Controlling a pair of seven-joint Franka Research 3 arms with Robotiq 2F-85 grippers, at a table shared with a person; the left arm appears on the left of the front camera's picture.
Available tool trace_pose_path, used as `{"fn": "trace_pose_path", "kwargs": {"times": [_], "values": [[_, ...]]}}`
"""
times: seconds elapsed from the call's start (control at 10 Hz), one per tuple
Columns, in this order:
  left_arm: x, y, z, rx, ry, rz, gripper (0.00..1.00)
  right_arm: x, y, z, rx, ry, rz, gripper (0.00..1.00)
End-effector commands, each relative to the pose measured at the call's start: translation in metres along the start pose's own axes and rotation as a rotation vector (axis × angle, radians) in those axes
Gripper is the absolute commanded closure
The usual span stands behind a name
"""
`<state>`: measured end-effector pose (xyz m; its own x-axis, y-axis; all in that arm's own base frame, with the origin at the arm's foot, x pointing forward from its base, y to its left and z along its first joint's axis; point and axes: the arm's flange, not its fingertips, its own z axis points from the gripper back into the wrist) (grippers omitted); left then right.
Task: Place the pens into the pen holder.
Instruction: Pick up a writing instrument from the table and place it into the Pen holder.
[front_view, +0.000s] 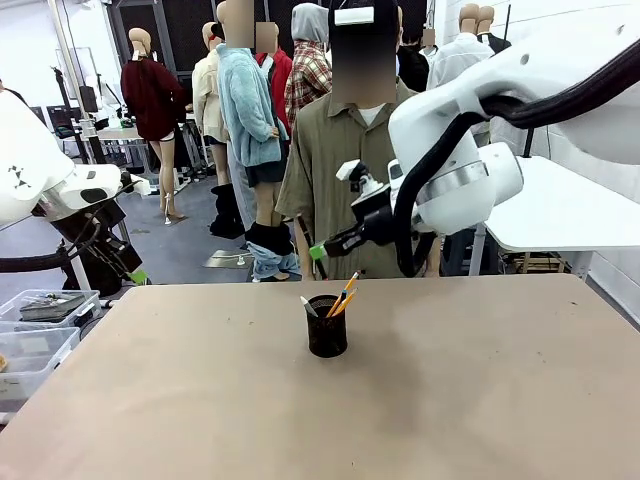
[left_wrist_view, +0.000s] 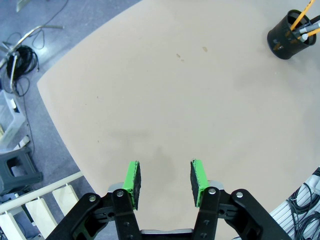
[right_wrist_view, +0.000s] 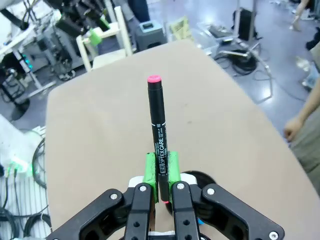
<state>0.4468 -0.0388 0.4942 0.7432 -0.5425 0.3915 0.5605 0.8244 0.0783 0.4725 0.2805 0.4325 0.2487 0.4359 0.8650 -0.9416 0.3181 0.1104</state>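
The pen holder (front_view: 327, 328) is a black mesh cup standing at the table's middle, with two orange pencil-like pens (front_view: 345, 298) and a white-tipped one in it. My right gripper (front_view: 318, 251) hangs above and just behind the cup. In the right wrist view it (right_wrist_view: 161, 167) is shut on a dark pen (right_wrist_view: 157, 120) with a pink-red tip, and the cup's rim (right_wrist_view: 202, 177) shows below the fingers. My left gripper (left_wrist_view: 165, 177) stands open over bare table near the left edge, far from the holder (left_wrist_view: 289, 36). It (front_view: 135, 274) also shows at the far left in the front view.
A person in an olive shirt (front_view: 345, 170) stands at the table's far side, one hand (right_wrist_view: 295, 127) hanging by the edge. Clear plastic bins (front_view: 40, 325) sit off the table's left side. A white table (front_view: 570, 215) stands at the right.
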Motion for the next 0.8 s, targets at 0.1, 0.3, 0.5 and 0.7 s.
{"fn": "trace_pose_path", "kwargs": {"times": [0.1, 0.3, 0.5, 0.7], "values": [[0.001, 0.001, 0.000, 0.017, 0.001, 0.004, 0.46, -0.007, 0.003, -0.026, 0.001, 0.114, 0.014, 1.00], [0.001, 0.001, 0.000, 0.017, 0.001, 0.004, 0.46, -0.015, 0.004, -0.032, 0.000, 0.123, 0.006, 1.00], [0.001, 0.001, 0.000, 0.017, 0.001, 0.004, 0.46, -0.022, -0.003, -0.039, -0.016, 0.148, -0.016, 1.00], [0.001, 0.001, 0.000, 0.017, 0.001, 0.004, 0.46, -0.025, -0.006, -0.041, -0.026, 0.155, -0.017, 1.00]]}}
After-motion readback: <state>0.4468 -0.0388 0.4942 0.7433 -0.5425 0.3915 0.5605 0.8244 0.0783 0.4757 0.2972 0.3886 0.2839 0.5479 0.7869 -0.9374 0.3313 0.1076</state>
